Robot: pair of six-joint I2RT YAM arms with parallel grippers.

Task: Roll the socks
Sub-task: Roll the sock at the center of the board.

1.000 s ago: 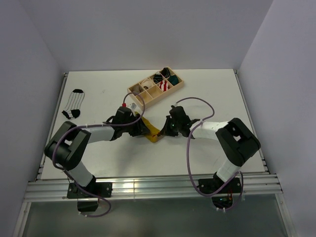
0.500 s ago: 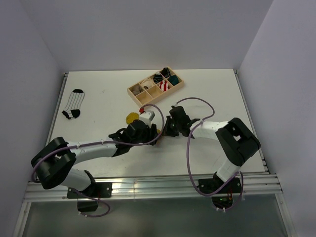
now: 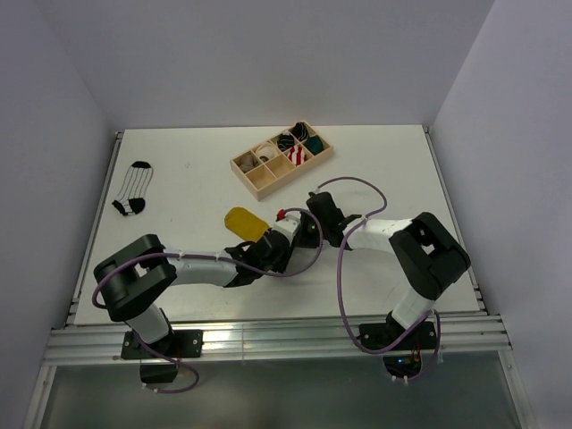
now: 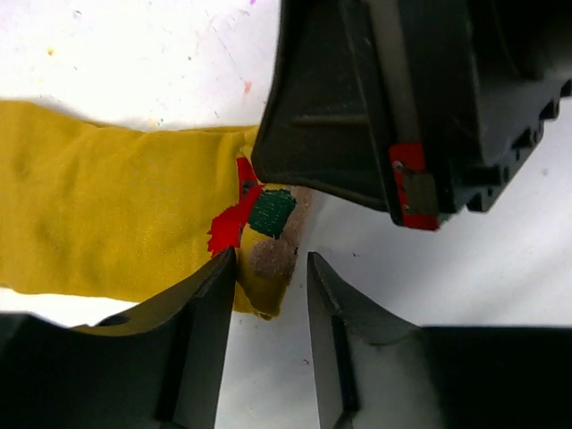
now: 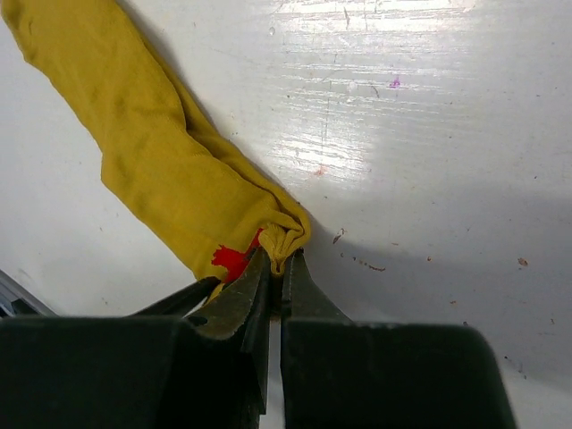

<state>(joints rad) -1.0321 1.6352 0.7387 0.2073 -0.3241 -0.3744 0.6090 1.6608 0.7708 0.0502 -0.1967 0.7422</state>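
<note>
The striped sock (image 3: 134, 188) lies flat by itself at the far left of the table (image 3: 179, 152), well away from both arms.

The left arm (image 3: 192, 265) stretches low across the near part of the table, from its base at the left towards the middle. The left gripper (image 3: 284, 248) sits close to the surface. In the left wrist view its fingers (image 4: 201, 313) stand a narrow way apart. The patch end of the yellow sock (image 4: 116, 223) pokes into the gap at their tips. One tip is against the cloth, but I cannot tell whether they press on it.

From above, the yellow sock shows as a flat strip just behind the left gripper, running back and to the left. Its patch end is hidden under the two grippers, which overlap there.

The right gripper (image 3: 304, 234) meets the left one at that spot. In the right wrist view its fingers (image 5: 308, 295) are pinched tight on a bunched fold at the sock's patch end, right by the red mark. The rest of the sock trails away up and to the left, flat on the table. A dark shape just left of these fingers is cut off by the frame and hard to make out.

Behind the grippers sits the wooden tray (image 3: 299, 176). What is in its compartments is too small to tell apart.

The right arm (image 3: 384, 231) bends in from its base at the right, with its forearm pointing left and a purple cable looping over it.
</note>
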